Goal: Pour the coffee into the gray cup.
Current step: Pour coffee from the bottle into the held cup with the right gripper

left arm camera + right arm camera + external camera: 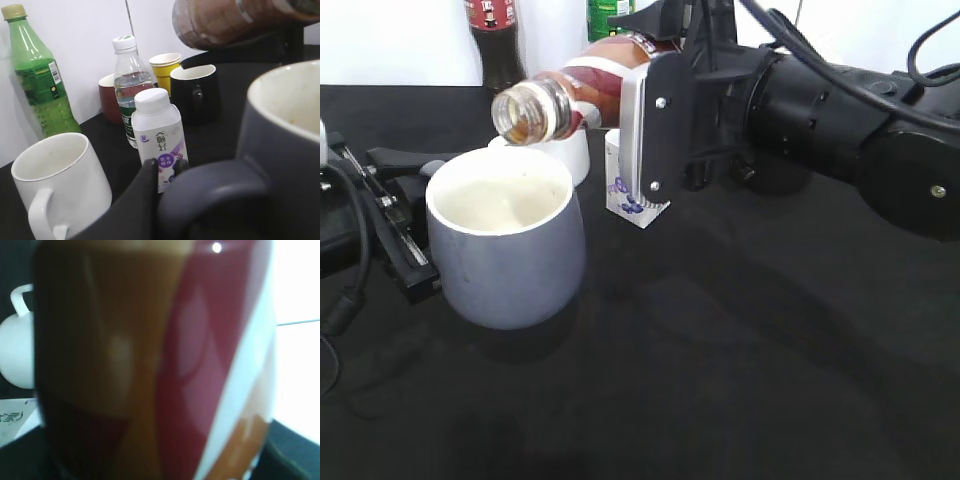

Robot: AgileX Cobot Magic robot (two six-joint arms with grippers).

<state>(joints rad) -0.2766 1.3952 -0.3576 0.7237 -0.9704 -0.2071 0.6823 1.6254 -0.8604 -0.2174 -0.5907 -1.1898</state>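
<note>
The gray cup point(505, 245) is held up above the table at the front left, its off-white inside showing. My left gripper point(412, 240) is shut on its loop handle point(215, 187), with the fingers point(167, 172) either side of the loop. My right gripper point(642, 130) is shut on the coffee bottle point(590, 90) and holds it tilted, nearly lying. The bottle's open mouth point(525, 112) hangs just above the cup's far rim. No stream shows. The bottle's brown, red and white body fills the right wrist view point(150, 360) and crosses the top of the left wrist view point(235, 20).
A white mug point(60, 185) and a small white yogurt bottle point(157, 132) stand just behind the cup. Further back are a green bottle point(40, 80), a water bottle point(127, 85), a dark red cup point(106, 97), a yellow paper cup point(165, 65), a black mug point(195, 92) and a cola bottle point(495, 40).
</note>
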